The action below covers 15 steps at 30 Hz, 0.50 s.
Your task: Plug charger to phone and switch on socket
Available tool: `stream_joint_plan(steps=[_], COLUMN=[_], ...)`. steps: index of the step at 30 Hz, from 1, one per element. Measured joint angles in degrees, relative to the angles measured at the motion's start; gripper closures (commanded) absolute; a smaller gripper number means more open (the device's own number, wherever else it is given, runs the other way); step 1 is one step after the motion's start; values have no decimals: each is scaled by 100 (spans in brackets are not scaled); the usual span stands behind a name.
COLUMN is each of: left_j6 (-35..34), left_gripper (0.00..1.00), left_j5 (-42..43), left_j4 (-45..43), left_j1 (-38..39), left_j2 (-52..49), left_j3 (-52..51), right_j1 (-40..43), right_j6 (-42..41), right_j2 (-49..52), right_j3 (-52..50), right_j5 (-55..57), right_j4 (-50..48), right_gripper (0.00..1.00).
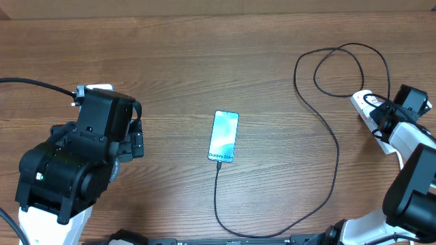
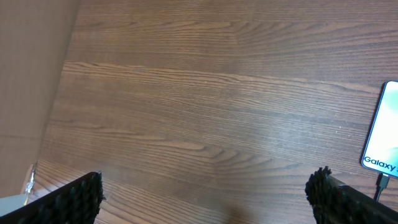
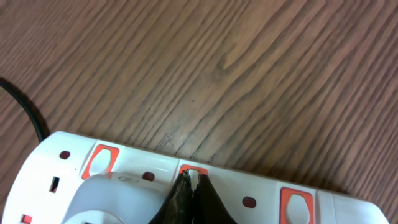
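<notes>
Tips of the right claw, pinched together, touch a red switch on the socket; left claw gapes empty.

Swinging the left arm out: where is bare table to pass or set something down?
Widest bare patch: between the left end effector and the Galaxy phone. Also free: the far strip beyond the phone, and between phone and charger cable. Crowded: cable loops by the power strip and right end effector.

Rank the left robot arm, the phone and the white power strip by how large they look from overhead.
1. left arm: clearly largest, though it is nearer the camera.
2. phone and power strip: look alike; the right arm hides part of the strip, so unranked.
</notes>
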<state>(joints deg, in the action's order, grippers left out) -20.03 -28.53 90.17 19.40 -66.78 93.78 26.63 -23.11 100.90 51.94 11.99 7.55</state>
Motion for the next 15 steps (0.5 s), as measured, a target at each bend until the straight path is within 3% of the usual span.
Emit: stream_joint_plan(steps=[15], left_j6=[0], left_gripper=[0], left_j5=[0], left_j4=[0], left_j1=[0], left_j2=[0], left_j3=[0], right_j1=[76], right_j6=[28], right_j2=[76], right_j3=[2], right_j5=[-264], right_j4=[-20], right_gripper=[96])
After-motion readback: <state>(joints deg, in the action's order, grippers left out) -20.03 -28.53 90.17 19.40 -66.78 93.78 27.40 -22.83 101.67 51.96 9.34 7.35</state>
